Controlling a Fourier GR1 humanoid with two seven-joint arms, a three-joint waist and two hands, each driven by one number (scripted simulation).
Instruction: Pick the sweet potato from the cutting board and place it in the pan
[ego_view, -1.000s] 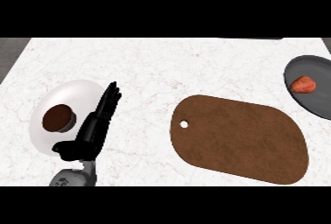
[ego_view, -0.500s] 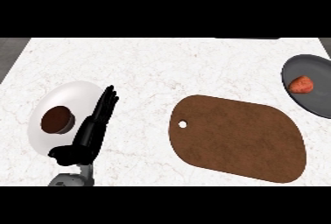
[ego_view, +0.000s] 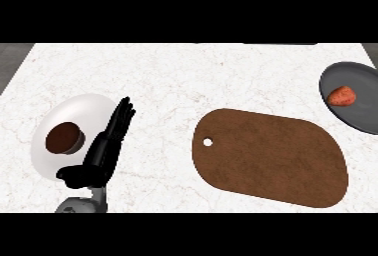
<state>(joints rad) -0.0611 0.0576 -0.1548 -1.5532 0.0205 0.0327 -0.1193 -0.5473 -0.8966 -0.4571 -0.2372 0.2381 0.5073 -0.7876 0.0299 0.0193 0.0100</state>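
Note:
The orange sweet potato (ego_view: 342, 95) lies in the dark grey pan (ego_view: 360, 110) at the right edge of the head view. The brown cutting board (ego_view: 273, 155) lies bare on the marble counter, right of centre, with a small hole near its left end. My left hand (ego_view: 103, 150) stands open at the lower left, fingers straight and pointing up, beside a white plate. It holds nothing. My right hand does not show.
A white plate (ego_view: 85, 107) with a small dark brown round item (ego_view: 63, 137) on it sits at the left, partly behind my left hand. The counter's far edge runs along the top.
My left hand has slid slightly down and to the left. Nothing else has moved.

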